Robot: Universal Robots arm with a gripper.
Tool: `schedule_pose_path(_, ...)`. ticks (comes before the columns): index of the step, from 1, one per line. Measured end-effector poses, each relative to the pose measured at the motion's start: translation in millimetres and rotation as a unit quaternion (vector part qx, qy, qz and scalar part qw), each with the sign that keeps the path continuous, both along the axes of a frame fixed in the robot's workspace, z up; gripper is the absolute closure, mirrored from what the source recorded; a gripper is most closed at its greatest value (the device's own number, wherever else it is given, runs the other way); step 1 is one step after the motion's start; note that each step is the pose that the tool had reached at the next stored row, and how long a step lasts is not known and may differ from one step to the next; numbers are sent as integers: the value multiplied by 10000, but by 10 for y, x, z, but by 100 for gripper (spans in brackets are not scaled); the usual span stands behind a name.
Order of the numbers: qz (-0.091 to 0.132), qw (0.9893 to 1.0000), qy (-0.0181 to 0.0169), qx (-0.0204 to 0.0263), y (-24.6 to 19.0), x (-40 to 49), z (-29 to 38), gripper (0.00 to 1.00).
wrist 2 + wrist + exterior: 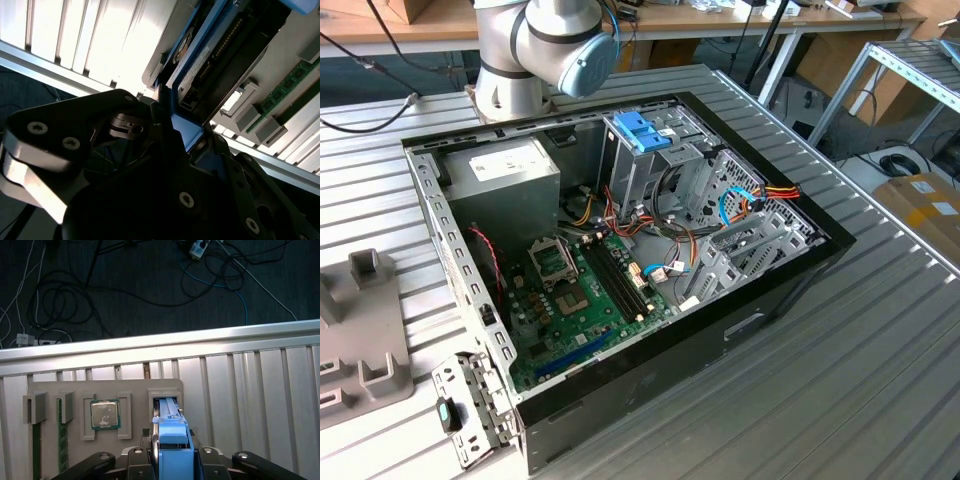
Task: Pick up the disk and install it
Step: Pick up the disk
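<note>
Disk point(167, 407) being gripped in its slot point(165, 391)
Blue carrier point(172, 432) is being clamped by the end effector point(173, 456); straight pull advised.

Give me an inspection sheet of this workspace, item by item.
Surface: ribbed metal table, carrying an open black computer case.
Job's things: silver-grey metal disk in a blue plastic carrier frame, standing in a slot of the grey holder tray.
Clutter: square processor chip and green memory sticks in that tray.
Grippers: black claw closed on the disk's blue frame.
Cables: coloured wires inside the case; dark cables on the floor.
Surroundings: wooden benches, cardboard box.
</note>
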State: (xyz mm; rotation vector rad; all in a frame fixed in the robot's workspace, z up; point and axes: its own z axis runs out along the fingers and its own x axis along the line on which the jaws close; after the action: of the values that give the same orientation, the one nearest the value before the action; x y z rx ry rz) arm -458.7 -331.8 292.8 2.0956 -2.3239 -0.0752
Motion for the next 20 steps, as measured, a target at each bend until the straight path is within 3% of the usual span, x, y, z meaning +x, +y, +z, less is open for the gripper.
schedule_pose_path(20,0,10000,0,0,0,-1,63,63)
